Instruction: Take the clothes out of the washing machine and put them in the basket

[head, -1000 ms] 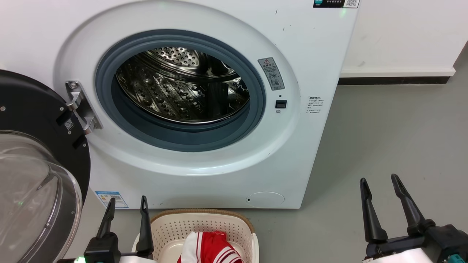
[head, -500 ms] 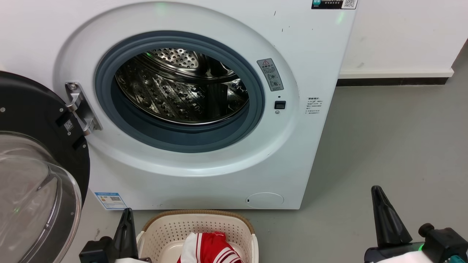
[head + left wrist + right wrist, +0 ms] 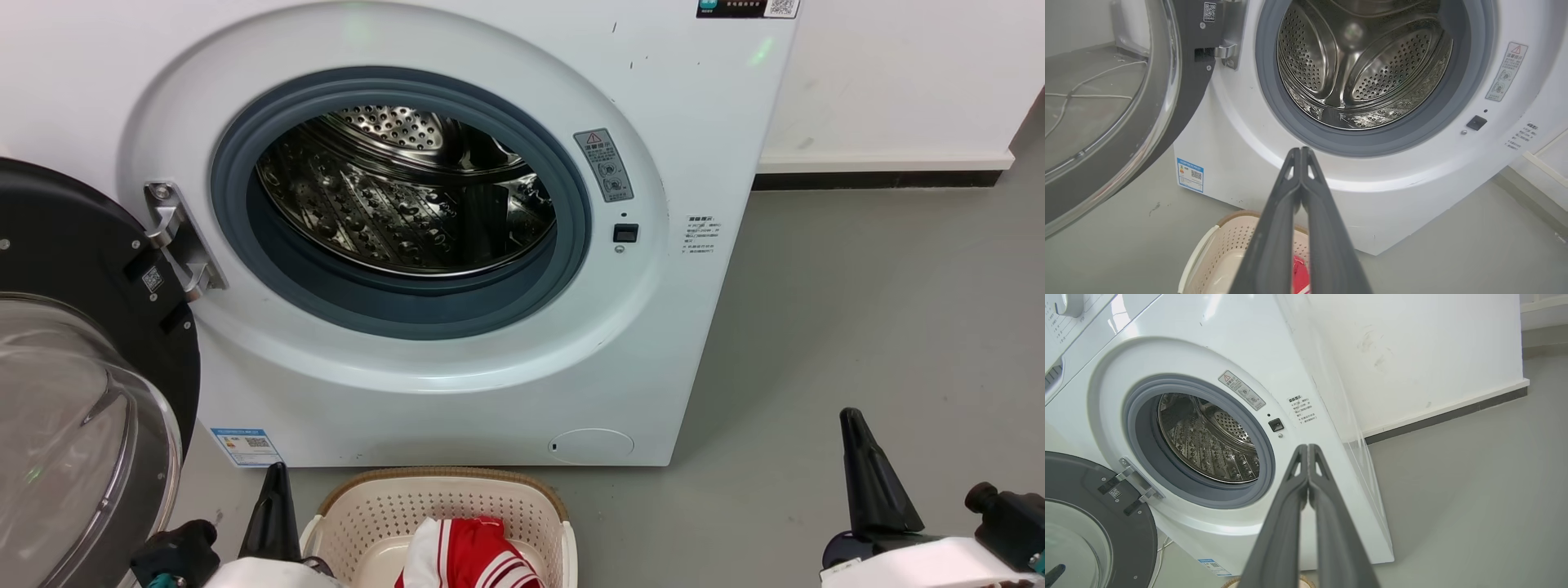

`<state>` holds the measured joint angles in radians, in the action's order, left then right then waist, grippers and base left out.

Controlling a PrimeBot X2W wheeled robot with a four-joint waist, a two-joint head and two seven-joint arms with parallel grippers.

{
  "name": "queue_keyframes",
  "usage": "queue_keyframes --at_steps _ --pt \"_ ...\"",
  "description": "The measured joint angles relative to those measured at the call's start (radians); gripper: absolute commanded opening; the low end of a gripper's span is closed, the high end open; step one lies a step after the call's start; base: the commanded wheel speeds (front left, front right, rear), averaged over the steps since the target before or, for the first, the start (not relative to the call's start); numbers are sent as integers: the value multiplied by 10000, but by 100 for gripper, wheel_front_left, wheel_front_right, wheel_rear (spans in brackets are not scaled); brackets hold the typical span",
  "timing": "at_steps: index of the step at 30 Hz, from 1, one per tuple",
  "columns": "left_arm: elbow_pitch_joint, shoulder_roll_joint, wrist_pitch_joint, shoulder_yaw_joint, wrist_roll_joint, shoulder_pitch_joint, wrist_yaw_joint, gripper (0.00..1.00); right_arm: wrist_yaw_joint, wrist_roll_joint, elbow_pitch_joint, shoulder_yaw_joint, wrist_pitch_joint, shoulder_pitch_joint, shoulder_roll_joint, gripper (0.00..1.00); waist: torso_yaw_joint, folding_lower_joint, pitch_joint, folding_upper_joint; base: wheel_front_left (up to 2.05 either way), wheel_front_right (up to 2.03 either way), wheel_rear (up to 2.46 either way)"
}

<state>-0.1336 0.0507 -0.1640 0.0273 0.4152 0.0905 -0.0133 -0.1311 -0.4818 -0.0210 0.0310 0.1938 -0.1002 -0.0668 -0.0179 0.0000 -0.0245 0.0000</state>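
At the near edge of the head view, the clothes (image 3: pixel 469 555) lie in the basket (image 3: pixel 441 476) below the washing machine (image 3: pixel 694 343). The left hand (image 3: pixel 273 510) and right hand (image 3: pixel 869 482) were spread a second ago.

Left wrist view: fingers together, holding nothing; the drum (image 3: pixel 1363 61) shows no garment.

Right wrist view: likewise closed, empty.

Unloading appears complete.

I am looking across a grey floor (image 3: pixel 857 327) running up to a white wall (image 3: pixel 898 82), with a dark baseboard (image 3: pixel 882 180) lining its foot. A thin cord (image 3: pixel 1098 96) is lying on that floor.
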Motion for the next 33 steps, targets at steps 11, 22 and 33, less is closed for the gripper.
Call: queue_keyframes --at_steps 11,22,33 --pt "-198 -2 485 142 2176 -385 251 0 0 -2230 -408 -88 -391 333 -94 0 22 1 34 0 0 0 0" --pt "-347 -2 863 255 3808 -598 433 0 0 -3825 -700 -184 -731 613 -140 0 40 1 63 0 0 0 0" --pt "-499 -2 1220 382 5244 -831 625 0 0 -5262 -963 -286 -1072 806 -174 0 58 1 91 0 0 0 0"
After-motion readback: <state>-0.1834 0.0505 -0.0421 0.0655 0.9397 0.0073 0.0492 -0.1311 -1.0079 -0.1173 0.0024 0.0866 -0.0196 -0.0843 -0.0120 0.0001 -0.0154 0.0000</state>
